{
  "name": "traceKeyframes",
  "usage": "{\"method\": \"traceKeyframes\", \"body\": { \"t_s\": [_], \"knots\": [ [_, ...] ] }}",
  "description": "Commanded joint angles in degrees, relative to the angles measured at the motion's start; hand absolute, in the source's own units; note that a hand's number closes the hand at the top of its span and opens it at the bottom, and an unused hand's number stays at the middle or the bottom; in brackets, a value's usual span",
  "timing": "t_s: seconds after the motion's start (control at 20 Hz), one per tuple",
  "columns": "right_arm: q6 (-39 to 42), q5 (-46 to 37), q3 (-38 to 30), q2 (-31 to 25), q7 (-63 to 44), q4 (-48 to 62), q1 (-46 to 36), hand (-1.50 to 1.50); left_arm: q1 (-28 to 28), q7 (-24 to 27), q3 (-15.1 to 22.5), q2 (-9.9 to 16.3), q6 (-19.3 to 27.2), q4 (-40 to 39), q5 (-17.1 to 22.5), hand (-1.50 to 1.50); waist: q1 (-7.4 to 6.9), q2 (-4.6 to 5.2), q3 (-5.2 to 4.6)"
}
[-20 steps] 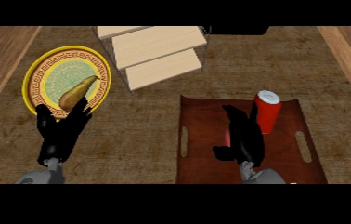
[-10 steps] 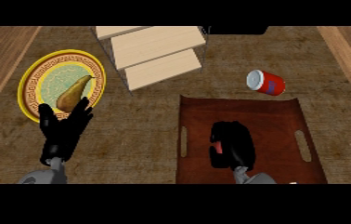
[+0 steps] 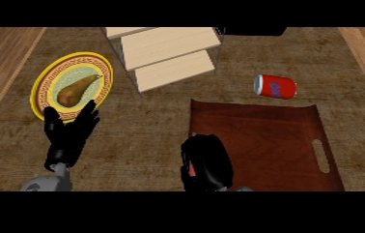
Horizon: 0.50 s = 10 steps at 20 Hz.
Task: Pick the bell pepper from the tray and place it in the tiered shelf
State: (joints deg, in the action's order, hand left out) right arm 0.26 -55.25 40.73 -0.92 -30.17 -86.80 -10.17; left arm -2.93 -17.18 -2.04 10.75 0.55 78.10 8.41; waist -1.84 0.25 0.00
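The right hand (image 3: 205,164) was found at the near left corner of the brown tray (image 3: 285,135), its fingers curled over with the back of the hand turned to the head view. A small strip of red (image 3: 190,169) showed at the hand's left side, between the curled fingers. What that red item was could not be told, since the hand hid nearly all of it; no bell pepper was seen anywhere else, so it may be the task's item. The rest of the tray's surface showed only its two slot handles, one at the left rim and one at the right.

The left hand (image 3: 69,133) stood at the view's lower left, fingers straight and apart, pointing up, resting with its fingertips just over the near rim of the yellow-rimmed plate (image 3: 44,84). A brown pear (image 3: 76,90) lay on that plate, clear of the hand.

The tiered shelf (image 3: 170,53) of pale wood stood at the far middle of the counter (image 3: 143,130), its steps descending toward the tray, well apart from the right hand. Nothing was seen resting on its tiers.

A red can (image 3: 275,86) with a blue label lay on its side on the counter, just beyond the tray's far edge and to the right of the shelf, not touching either.
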Motion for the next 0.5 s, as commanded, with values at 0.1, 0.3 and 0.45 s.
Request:
{"method": "traceKeyframes", "body": {
  "t_s": [0.1,0.3,0.45],
  "knots": [
    [-0.5,16.5,8.2,0.9,-5.0,-1.2,-16.5,1.50,0.3,1.0,0.2,0.1,-0.4,-1.0,-0.6,0.00,-1.07,0.05,0.01],
    [-2.6,17.4,8.7,0.9,-15.0,-10.5,-24.8,1.50,-0.8,1.0,0.5,-1.9,1.4,-1.7,-1.2,0.00,0.61,-0.28,-0.04],
    [-4.0,16.3,9.0,0.9,-27.2,-18.5,-31.1,1.50,-0.2,1.1,0.0,-0.2,0.7,-2.2,-1.7,0.00,0.78,-0.67,-0.09]
  ]
}}
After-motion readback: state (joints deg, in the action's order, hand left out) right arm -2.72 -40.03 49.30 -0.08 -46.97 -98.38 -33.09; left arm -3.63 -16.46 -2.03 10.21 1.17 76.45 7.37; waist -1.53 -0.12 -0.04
